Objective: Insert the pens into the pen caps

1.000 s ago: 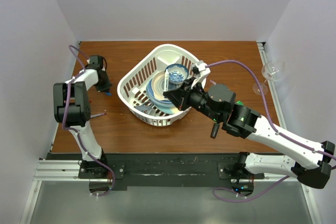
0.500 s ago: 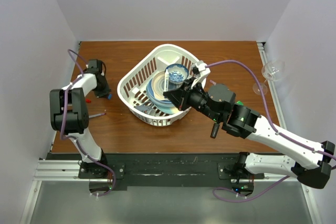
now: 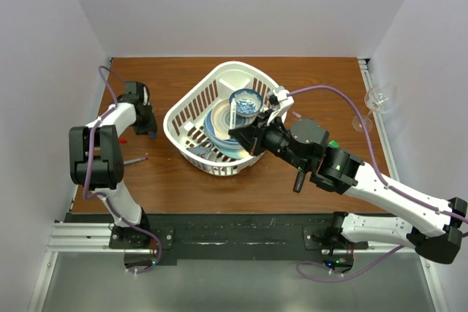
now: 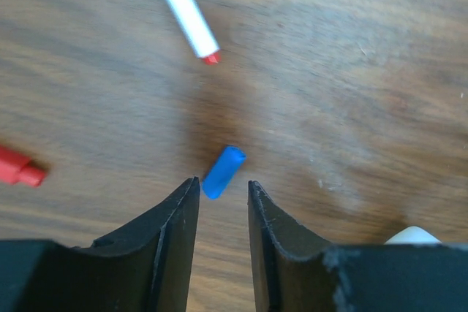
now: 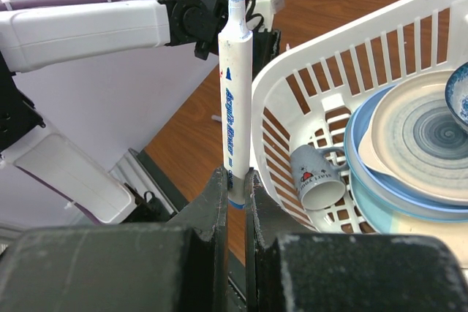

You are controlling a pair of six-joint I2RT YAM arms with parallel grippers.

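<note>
While R gripper (image 5: 234, 177) stays clenched on blue-tip pen (image 5: 232, 85), L gripper (image 4: 221, 183) has shifted, spread open over blue cap (image 4: 223, 172)

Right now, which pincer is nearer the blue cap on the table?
Left. The left pincer is right at the blue cap, open, fingertips flanking its end. The right pincer is well away beside the basket, shut on a blue-tipped pen.

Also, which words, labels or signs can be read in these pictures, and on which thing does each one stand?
"Acrylic", in blue along the white pen in the right gripper; the next word is too blurred to read.
Small cup in the white basket: a red and dark print, too small to read.
No other text shows.
</note>
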